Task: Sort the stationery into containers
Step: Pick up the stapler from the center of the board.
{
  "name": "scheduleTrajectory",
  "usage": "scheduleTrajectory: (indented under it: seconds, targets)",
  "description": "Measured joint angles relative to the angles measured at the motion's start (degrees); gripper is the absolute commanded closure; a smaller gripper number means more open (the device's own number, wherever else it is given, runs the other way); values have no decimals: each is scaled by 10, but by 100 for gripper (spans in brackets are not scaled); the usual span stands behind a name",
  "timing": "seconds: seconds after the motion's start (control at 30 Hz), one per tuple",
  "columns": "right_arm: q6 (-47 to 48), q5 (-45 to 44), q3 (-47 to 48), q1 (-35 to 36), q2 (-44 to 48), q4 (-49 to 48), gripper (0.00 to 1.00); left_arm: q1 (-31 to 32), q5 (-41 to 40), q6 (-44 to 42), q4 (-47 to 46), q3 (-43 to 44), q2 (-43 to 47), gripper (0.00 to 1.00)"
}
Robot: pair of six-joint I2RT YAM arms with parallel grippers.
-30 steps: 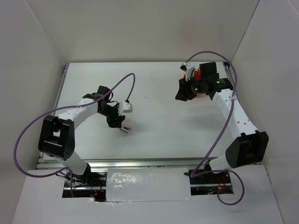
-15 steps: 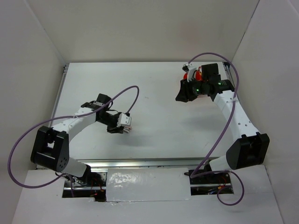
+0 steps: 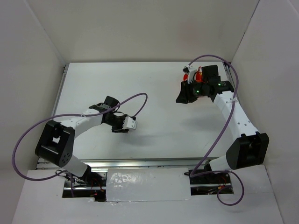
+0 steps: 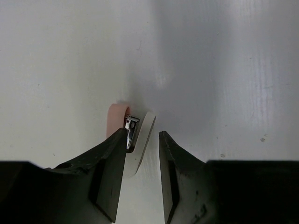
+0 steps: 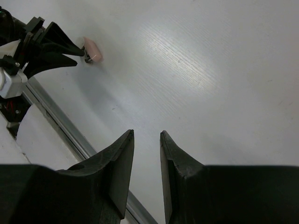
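White table (image 3: 154,84) and white walls frame the scene. The left gripper (image 4: 144,134), still open, closes in on the small pink and white stapler slantwise, well apart from the orange tub (image 3: 198,73), probably to carry it there. Just beside the tub hangs the right gripper (image 5: 147,135), empty, jaws slightly parted, seemingly waiting out of the way. No brand or writing is readable.
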State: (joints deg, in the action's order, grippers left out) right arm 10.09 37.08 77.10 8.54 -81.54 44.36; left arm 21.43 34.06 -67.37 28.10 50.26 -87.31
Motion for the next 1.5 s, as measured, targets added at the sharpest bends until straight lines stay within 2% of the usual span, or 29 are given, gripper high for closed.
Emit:
scheduleTrajectory:
  seconds: [0.37,0.47,0.5,0.57,0.6,0.67,0.83,1.03,1.13,1.33,1.37,1.4,1.43,1.5]
  targets:
    - [0,3,0,-2,0,1,64,10,-38,-30,-40,-16,-17,64]
    - [0,6,0,-3,0,2,64,13,-43,-37,-57,-28,-10,73]
    - [-1,8,0,-3,0,2,64,15,-44,-42,-64,-32,-7,80]
    - [-5,13,0,-3,0,1,64,20,-50,-42,-80,-40,-2,87]
    - [-7,16,0,-3,0,1,64,23,-56,-42,-87,-44,0,95]
    - [-19,28,-3,-3,0,-4,64,30,-65,-35,-97,-50,6,100]
    - [-77,83,-48,-3,-3,-25,64,64,-108,3,-105,-55,21,100]
    - [-166,146,-113,16,-22,-70,59,106,-129,44,-68,-44,64,100]
    - [-186,169,-112,38,-31,-82,53,127,-128,64,-42,-3,83,100]
    - [-202,212,-101,83,-62,-84,48,160,-110,101,-13,81,92,100]
    - [-203,218,-101,89,-68,-84,43,166,-107,105,-7,90,95,100]
    - [-203,222,-100,95,-72,-83,42,171,-105,106,-4,96,100,100]
    - [-202,224,-100,100,-75,-83,32,175,-102,106,-1,98,107,100]
    - [-197,231,-99,108,-77,-79,30,182,-96,106,9,99,124,100]
